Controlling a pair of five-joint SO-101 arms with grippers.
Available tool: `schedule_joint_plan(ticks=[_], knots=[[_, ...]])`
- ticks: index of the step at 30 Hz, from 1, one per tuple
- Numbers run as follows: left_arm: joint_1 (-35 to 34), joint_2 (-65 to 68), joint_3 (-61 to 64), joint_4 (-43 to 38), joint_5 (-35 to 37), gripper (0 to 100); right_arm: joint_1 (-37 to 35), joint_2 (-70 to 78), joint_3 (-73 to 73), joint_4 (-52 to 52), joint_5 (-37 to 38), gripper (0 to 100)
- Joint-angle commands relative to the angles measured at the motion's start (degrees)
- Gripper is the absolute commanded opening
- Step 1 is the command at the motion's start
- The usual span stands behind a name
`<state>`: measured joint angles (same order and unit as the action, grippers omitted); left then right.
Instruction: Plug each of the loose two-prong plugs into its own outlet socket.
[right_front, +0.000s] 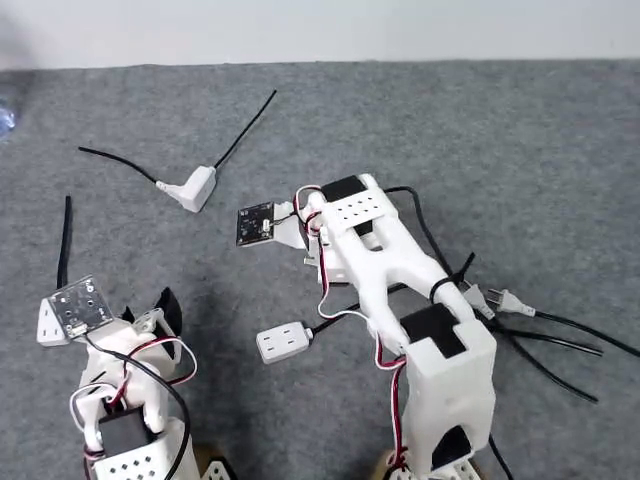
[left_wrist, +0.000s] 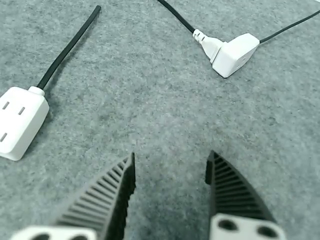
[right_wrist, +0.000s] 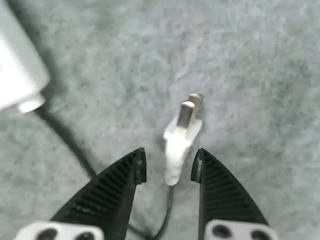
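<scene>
Presently, a two-prong plug (right_wrist: 181, 137) is straddled by the right gripper (right_wrist: 169, 159). Its jaws are set narrowly apart, and grey carpet (right_front: 560, 150) can be seen between each jaw and the plug body, so a firm clamp is judged not to be made yet. The prongs are pointed away from the wrist, and the thin cord (right_wrist: 169, 205) is trailed back between the jaws.

In the high view, the right arm's head is placed near the middle of the table. Two more loose plugs (right_front: 492, 298) are found at about 4 o'clock. One outlet socket (right_front: 200, 187) is laid at 10 o'clock, and a second socket (right_front: 280, 343) close in at 6 o'clock. A third socket (left_wrist: 20, 120) is tucked by the left arm at 8 o'clock. The left gripper (left_wrist: 170, 162) is held partly open over bare carpet, with nothing in it.

The plug is judged light, hard and smooth, so a slip under a loose pinch is to be expected. The metal prongs are stiff, while the cord is limp and likely to tug the body askew. Hold is best taken across the flat sides of the moulded body, just behind the prongs. Neither the cord nor the blades should be gripped.
</scene>
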<state>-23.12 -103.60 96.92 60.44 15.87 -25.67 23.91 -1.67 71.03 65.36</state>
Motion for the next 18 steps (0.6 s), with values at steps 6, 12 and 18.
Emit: schedule_joint_plan(ticks=[6, 12, 18], knots=[[-0.3, -0.7, -0.6, 0.2, -0.5, 22, 0.4, -0.1, -6.2, -2.8, -0.7, 0.0], [-0.3, -0.7, -0.6, 0.2, -0.5, 22, -1.5, 0.0, -10.8, 7.4, 0.5, 0.8], [-0.3, -0.7, -0.6, 0.2, -0.5, 22, -3.1, 0.5, -17.2, 22.1, 7.0, 0.9]])
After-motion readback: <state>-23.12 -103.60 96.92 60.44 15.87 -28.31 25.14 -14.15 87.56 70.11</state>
